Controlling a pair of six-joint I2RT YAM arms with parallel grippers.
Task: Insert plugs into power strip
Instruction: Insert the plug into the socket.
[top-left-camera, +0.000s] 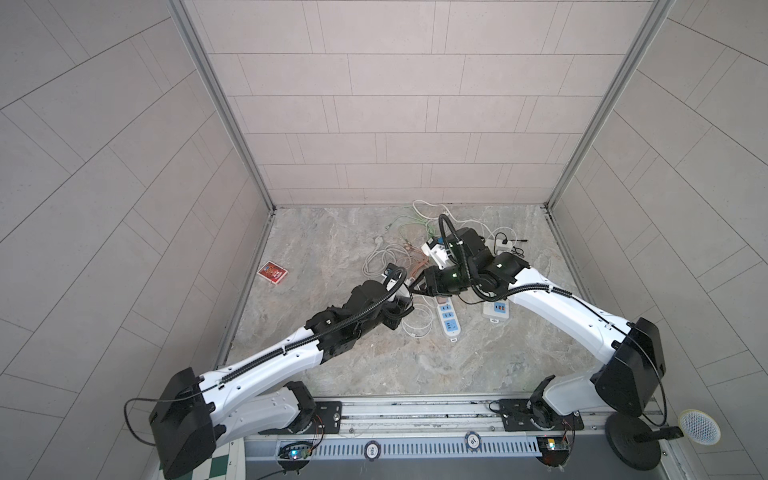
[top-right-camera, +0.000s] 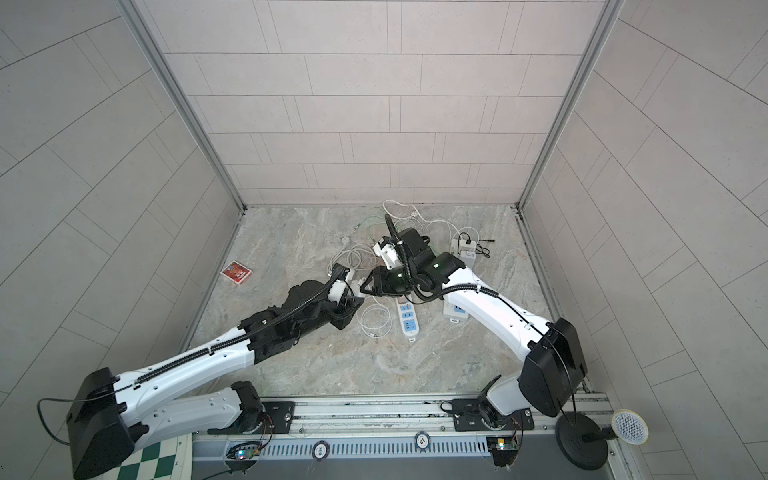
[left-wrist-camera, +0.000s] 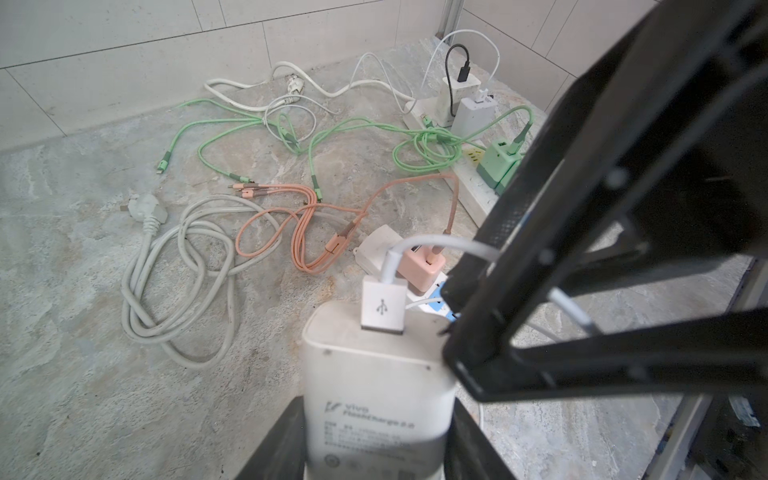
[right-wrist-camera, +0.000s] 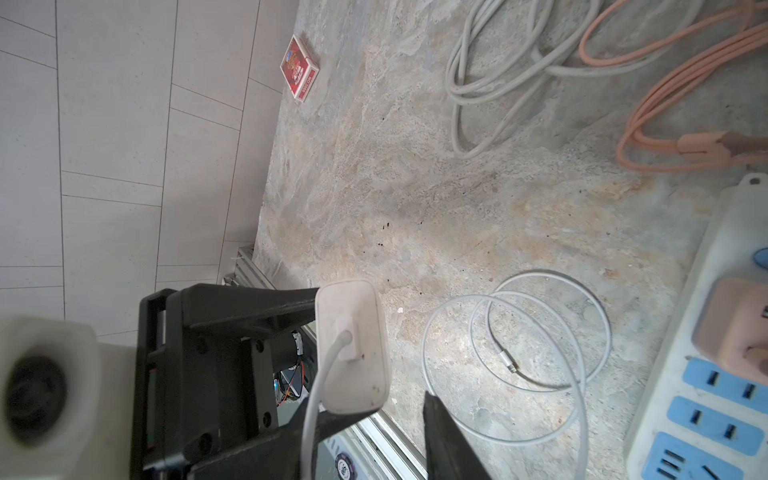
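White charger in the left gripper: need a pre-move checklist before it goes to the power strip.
1. Grip: ok, left gripper clamps the white charger.
2. Prongs toward the power strip: cannot tell, hidden.
3. Free slot: ok, blue sockets beside the pink charger are empty.
4. Charger above a socket: not ok, it hangs off to the strip's side.
5. Path: not ok, right gripper hangs close by the charger, over one end of the strip.
6. Loose white cable: ok, coiled on the table beside the strip, off the sockets.
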